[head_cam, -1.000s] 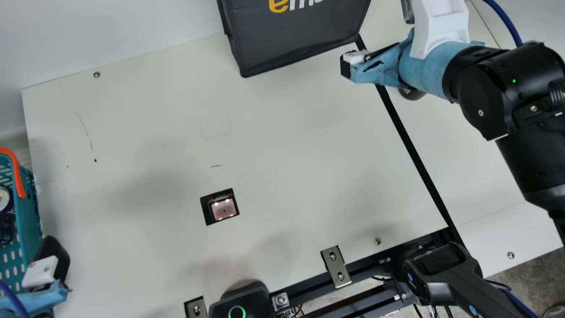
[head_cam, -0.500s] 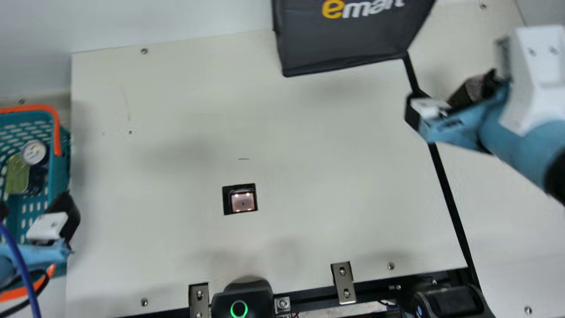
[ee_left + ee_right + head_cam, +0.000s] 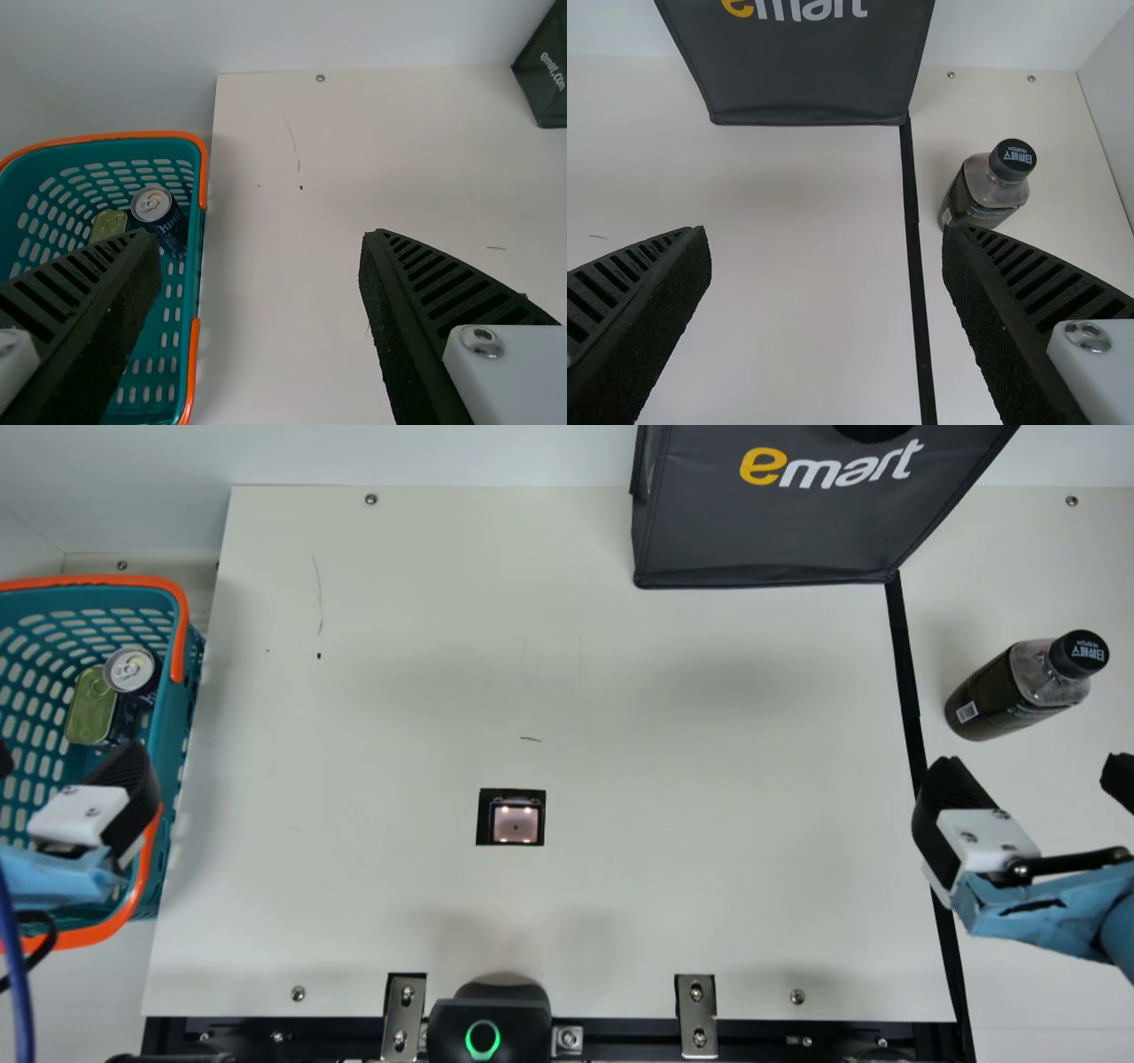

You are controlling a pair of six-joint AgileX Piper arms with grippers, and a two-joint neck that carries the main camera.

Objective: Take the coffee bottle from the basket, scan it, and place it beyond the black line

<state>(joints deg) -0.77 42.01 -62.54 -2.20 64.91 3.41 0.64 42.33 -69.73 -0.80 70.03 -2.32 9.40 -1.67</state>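
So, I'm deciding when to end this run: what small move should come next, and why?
Assuming the scan is done, I'd probably draw the right gripper a little farther away and leave the coffee bottle alone: it already stands beyond the black line, and the open jaws are clear of it.

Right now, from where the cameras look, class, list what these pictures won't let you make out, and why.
- Top of the dark bag: cut off by the main view's upper edge.
- Left wall of the basket: cut off by the left edge, main and left wrist views.
- Part of its floor: behind the left gripper, same views.
- Marks on the white patch of the coffee bottle: too small, main view.
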